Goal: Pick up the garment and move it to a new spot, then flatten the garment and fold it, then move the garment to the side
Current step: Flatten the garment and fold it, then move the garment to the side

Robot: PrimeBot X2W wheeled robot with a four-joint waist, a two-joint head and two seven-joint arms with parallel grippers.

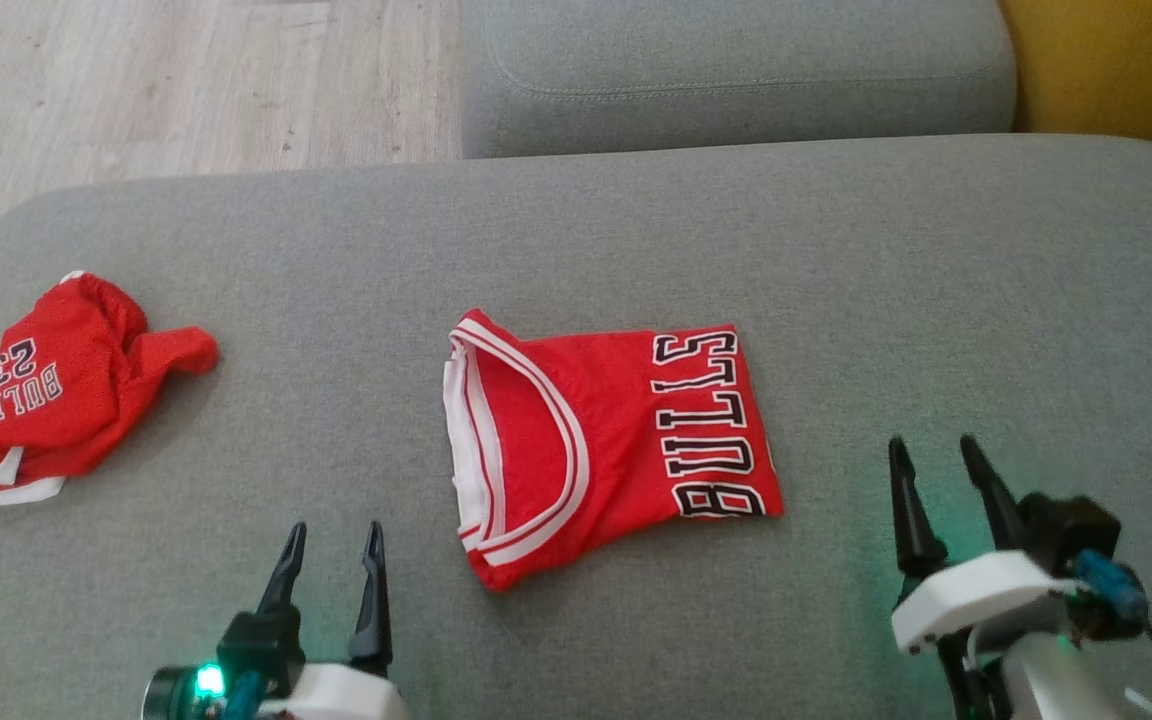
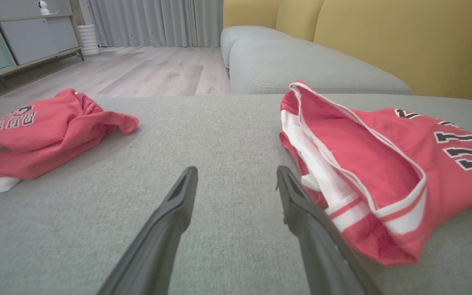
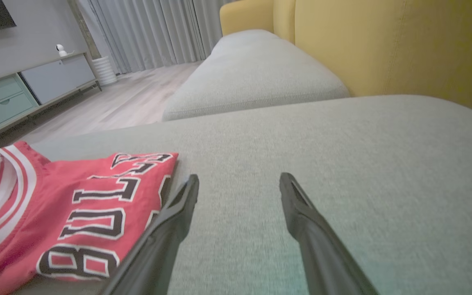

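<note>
Cushion (image 1: 576, 230) of grey weave carries 2 red pieces. At the far left lies a crumpled garment (image 1: 46, 400), bunched with a white hem showing, well apart from the rest. Next comes the left gripper (image 1: 336, 528), fingers spread wide and empty, hovering near the folded jersey (image 1: 616, 440). The jersey sits flat at the cushion's middle, with its white-trimmed opening toward that gripper and the BULLS lettering along its right edge. Just beyond that edge hangs the right gripper (image 1: 933, 444), likewise spread and holding nothing. The jersey looks light, thin and limp, so I judge it would sag and unfold if lifted by 1 corner. Pinching through all layers at both ends, the banded trim on the left and the lettered edge on the right, should keep the stack together as it goes aside.
</note>
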